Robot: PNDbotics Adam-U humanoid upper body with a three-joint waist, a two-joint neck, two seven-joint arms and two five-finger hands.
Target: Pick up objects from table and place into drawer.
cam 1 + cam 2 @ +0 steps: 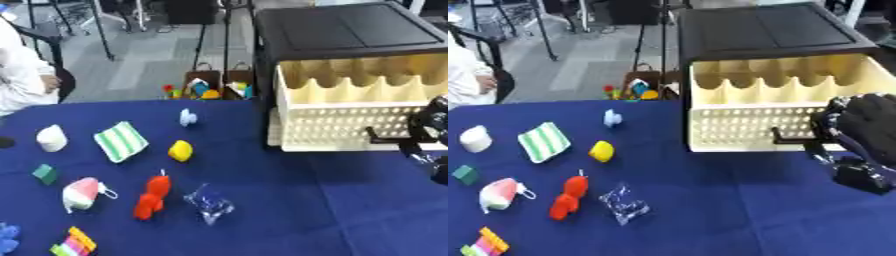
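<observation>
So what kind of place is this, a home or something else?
Probably a lab or test room, not a home: black tripod legs on a grey floor, a blue-clothed table of toys, and a cream perforated plastic drawer.

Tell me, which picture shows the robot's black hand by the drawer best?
The right eye view: the right hand shows nearly whole, beside the cream drawer. The left eye view cuts it off at the picture's edge.

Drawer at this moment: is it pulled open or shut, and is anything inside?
Open. The cream drawer sticks out from the black cabinet, its scalloped dividers exposed. No object shows inside. The right hand is at its dark handle.
</observation>
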